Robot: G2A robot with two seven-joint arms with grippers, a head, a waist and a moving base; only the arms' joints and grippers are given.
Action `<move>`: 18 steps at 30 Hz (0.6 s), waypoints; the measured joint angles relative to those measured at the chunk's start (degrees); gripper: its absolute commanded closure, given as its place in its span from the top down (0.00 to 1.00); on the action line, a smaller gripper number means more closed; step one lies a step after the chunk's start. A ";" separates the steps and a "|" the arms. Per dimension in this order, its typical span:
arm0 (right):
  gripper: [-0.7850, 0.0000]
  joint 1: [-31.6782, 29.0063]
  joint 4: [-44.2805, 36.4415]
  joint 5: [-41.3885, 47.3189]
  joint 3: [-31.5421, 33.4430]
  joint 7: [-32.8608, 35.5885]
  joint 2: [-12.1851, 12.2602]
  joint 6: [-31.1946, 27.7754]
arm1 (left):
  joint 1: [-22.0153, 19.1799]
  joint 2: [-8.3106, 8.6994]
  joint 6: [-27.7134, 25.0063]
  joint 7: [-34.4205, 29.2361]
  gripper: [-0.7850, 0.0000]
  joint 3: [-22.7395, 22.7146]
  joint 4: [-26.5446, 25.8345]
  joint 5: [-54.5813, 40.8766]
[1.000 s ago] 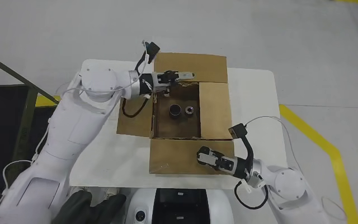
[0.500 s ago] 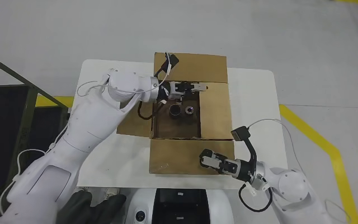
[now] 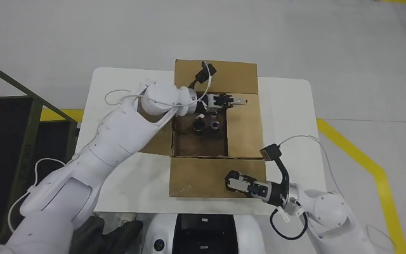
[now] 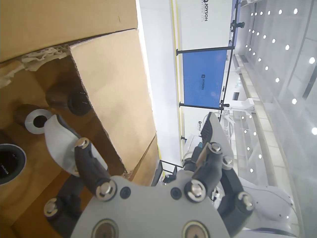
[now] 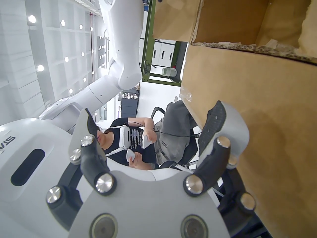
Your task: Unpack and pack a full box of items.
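Box [image 3: 216, 73], cardboard, flaps open, on table [image 3: 285, 95]. My left tool [image 3: 229, 100], fingers spread, above its far inner corner; my right tool [image 3: 232, 181], spread, by near flap. Left wrist view shows three cylinders [image 4: 37, 122] inside; top view, two.

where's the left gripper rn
In the top view, the left gripper hovers over the far edge of the cardboard box, just beyond the dark cylinders inside.

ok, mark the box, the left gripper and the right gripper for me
box [image 3: 244, 127]: top view, bare side flap.
left gripper [image 3: 236, 100]: top view, between its fingertips.
right gripper [image 3: 229, 180]: top view, between its fingertips.
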 measured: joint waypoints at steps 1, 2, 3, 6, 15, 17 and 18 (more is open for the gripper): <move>1.00 0.07 0.09 0.08 -0.07 0.02 0.03 0.00 | -0.17 -0.22 0.16 0.29 1.00 0.33 0.32 0.12; 1.00 0.17 0.20 0.15 -0.18 0.07 0.07 -0.03 | -0.32 -0.51 0.24 0.51 1.00 0.70 0.76 0.10; 1.00 0.25 0.29 0.23 -0.26 0.11 0.10 -0.04 | -0.41 -0.72 0.22 0.61 1.00 0.97 1.08 0.07; 1.00 0.54 0.62 0.50 -0.49 0.15 0.19 -0.14 | -0.57 -1.37 -0.09 1.02 1.00 1.94 2.02 0.49; 1.00 1.09 1.37 1.41 -0.95 -0.04 0.47 -0.41 | -1.35 -3.42 -1.79 1.54 1.00 3.89 4.65 -0.23; 1.00 1.11 1.43 1.53 -0.99 -0.11 0.54 -0.49 | -1.15 -3.58 -2.68 1.36 1.00 3.28 4.71 -1.25; 1.00 1.13 1.48 1.63 -0.99 -0.18 0.57 -0.47 | -0.98 -3.58 -3.19 1.17 1.00 2.82 4.63 -1.88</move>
